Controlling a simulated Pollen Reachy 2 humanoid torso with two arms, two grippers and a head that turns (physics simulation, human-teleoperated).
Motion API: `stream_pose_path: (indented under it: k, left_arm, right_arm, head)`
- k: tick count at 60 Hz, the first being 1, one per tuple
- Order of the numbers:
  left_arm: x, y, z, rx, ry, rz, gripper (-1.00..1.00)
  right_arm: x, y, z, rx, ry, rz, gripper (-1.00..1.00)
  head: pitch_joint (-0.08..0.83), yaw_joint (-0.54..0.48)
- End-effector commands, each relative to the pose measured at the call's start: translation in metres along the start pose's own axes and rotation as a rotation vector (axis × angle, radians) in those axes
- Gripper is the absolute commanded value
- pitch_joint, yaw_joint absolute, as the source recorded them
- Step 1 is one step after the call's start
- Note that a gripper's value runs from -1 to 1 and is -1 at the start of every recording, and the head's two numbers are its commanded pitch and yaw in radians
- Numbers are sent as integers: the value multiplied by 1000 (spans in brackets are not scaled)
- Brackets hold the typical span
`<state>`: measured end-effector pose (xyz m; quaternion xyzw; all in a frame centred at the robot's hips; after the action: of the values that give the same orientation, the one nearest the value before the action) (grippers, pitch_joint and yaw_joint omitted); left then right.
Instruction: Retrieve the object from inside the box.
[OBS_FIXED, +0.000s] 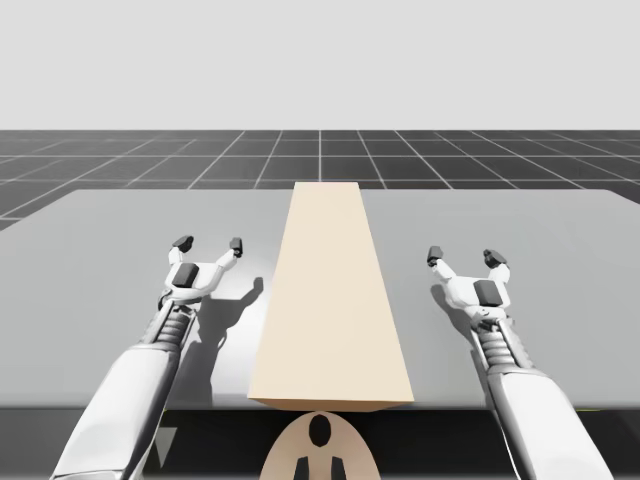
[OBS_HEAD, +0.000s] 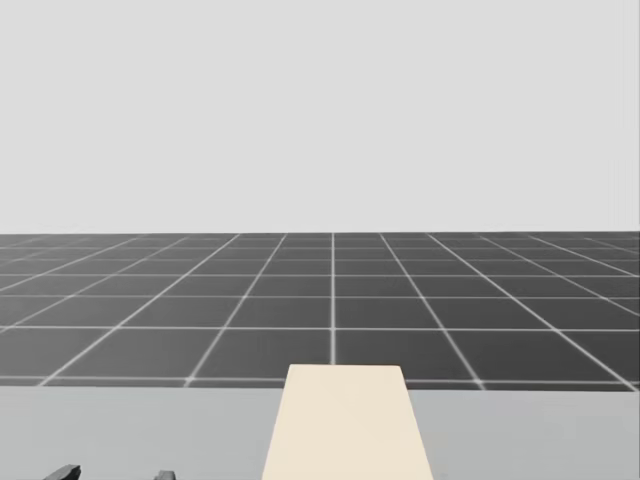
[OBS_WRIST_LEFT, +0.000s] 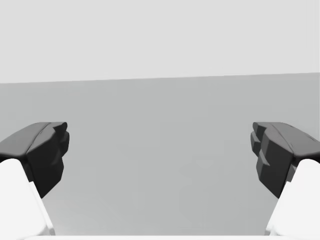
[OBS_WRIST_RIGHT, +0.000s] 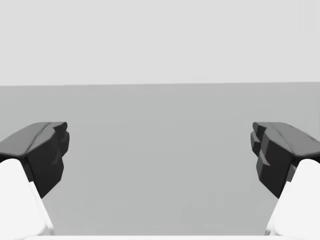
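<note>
Two arms are reaching out over the grey surface (OBS_FIXED: 90, 230), one on either side of the long beige box (OBS_FIXED: 330, 300). My left arm (OBS_FIXED: 135, 385) is lying to the box's left and my right arm (OBS_FIXED: 535, 400) to its right, each holding its jaws wide with nothing between them, and both are staying well apart from the box. I am judging the main risk to be a one-sided push: the box's near end is sitting at the surface's near edge, so a nudge from either arm could send it sliding or skewing. The object is lying hidden inside the box, so I cannot tell its shape. The box itself is showing a plain, unbroken top with no visible opening.
</note>
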<state>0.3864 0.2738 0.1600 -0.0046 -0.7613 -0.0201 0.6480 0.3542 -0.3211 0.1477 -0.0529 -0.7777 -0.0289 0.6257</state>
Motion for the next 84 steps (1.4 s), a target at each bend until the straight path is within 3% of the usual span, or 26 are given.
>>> stream_pose_path:
  k: [1,9,13,18,21,25,33,43,48,58,65,68,72,84]
  left_arm:
    - [0,0,0,0,0,-1,-1000]
    - [-1,0,0,-5,9,-2,-1000]
    - [-5,1,-2,-31,57,-3,-1000]
    - [-15,-1,-4,-105,127,-15,-1000]
    - [-18,-5,-3,-169,146,-11,-1000]
    - [-21,-10,1,-264,165,-17,-1000]
    - [-23,-27,15,-463,152,-71,-1000]
    - [-23,-41,32,-662,118,-132,-1000]
    - [-21,-47,40,-729,103,-147,-1000]
    - [-14,-61,58,-861,73,-170,-1000]
    - [-12,-69,58,-906,68,-165,-1000]
    - [-12,-72,54,-926,71,-138,-1000]
    - [-14,-73,47,-946,69,-157,-1000]
    - [-15,-69,5,-992,81,-104,-1000]
  right_arm:
    - [0,1,3,8,19,3,-1000]
    - [1,3,3,31,7,6,-1000]
    - [-1,3,3,66,14,0,-1000]
    - [-2,10,8,186,38,-20,-1000]
    - [-2,16,13,290,41,14,-1000]
    - [-2,24,18,384,51,-13,-1000]
    - [-3,36,28,527,32,8,-1000]
    - [5,48,42,731,-17,-71,-1000]
    - [10,56,50,811,-42,-79,-1000]
    - [10,60,56,865,-79,-49,-1000]
    - [9,61,57,876,-87,-41,-1000]
    - [8,61,58,882,-87,-31,-1000]
    - [7,62,58,888,-88,-26,-1000]
    - [7,63,60,913,-102,-16,-1000]
  head:
    - [-9,27]
    - [-9,29]
    - [-8,28]
    - [-6,29]
    - [-5,28]
    - [-4,27]
    - [-1,23]
    - [1,21]
    - [3,20]
    - [2,13]
    - [6,9]
    - [8,9]
    - [8,8]
    - [13,7]
